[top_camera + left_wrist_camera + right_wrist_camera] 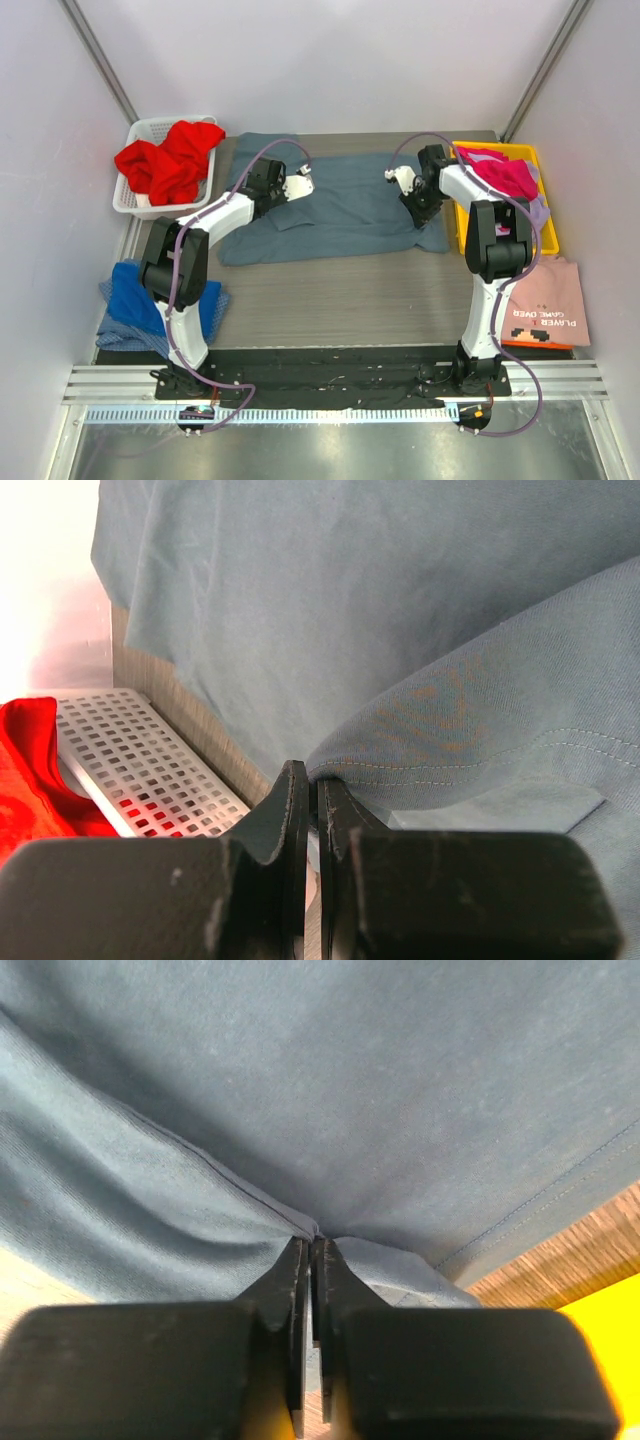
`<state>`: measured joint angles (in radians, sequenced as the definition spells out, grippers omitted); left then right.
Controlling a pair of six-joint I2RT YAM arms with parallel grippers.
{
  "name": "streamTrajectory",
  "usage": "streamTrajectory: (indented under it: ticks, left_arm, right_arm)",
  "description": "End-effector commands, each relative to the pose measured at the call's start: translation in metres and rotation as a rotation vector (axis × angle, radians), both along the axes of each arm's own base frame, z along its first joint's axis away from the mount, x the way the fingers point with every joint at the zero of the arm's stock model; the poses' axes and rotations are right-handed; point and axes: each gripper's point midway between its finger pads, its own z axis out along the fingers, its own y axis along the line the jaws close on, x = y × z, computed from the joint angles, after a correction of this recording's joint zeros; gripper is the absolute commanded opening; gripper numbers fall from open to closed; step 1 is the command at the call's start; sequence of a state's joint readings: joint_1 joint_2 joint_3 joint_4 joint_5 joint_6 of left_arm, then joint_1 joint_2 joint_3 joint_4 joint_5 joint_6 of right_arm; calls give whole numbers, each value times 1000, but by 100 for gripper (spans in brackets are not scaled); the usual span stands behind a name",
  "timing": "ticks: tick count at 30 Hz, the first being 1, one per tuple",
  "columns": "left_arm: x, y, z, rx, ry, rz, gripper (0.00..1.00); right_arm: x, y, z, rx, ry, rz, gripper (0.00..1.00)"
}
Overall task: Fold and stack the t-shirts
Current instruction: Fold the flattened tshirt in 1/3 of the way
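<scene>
The large slate blue-grey t-shirt [345, 205] lies spread across the middle of the table. My left gripper [293, 192] sits over its left part and is shut on a folded hem [450, 750], the jaws [313, 775] pinching the cloth edge. Near the shirt's right edge, my right gripper [415, 210] is shut on a pinch of the same cloth [300, 1110], and the fabric bunches at its tips [315, 1240]. A red t-shirt [170, 160] fills the white basket. A royal blue one [140, 300] lies at the left, a magenta one [505, 170] in the yellow tray, and a pale pink one [545, 305] at the right.
The white perforated basket [135, 135] stands at the back left, and its rim [150, 770] shows close to my left fingers. The yellow tray [545, 215] stands at the back right, its corner [610, 1350] beside my right fingers. Grey walls close in the table.
</scene>
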<state>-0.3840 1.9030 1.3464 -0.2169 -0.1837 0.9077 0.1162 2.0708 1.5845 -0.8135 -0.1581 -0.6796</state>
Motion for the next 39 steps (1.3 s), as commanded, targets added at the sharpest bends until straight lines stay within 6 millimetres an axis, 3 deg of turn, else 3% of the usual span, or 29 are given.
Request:
streamTrajectory:
  ticks: [1,16,25,39]
  left_arm:
    - [13,2,12,-4,-67,11,0]
    - [38,2,49,-28,-177,57,0]
    - [40,1,46,-24,-174,53,0]
    - [45,2,34,-13,-171,67,0]
  right_arm:
    - [16,3,17,8,-60,-4,4]
    - [26,4,43,-10,-118,-15,1]
    - [31,14,46,-14,-124,-4,1]
    - [24,19,34,-43,-94,16,1]
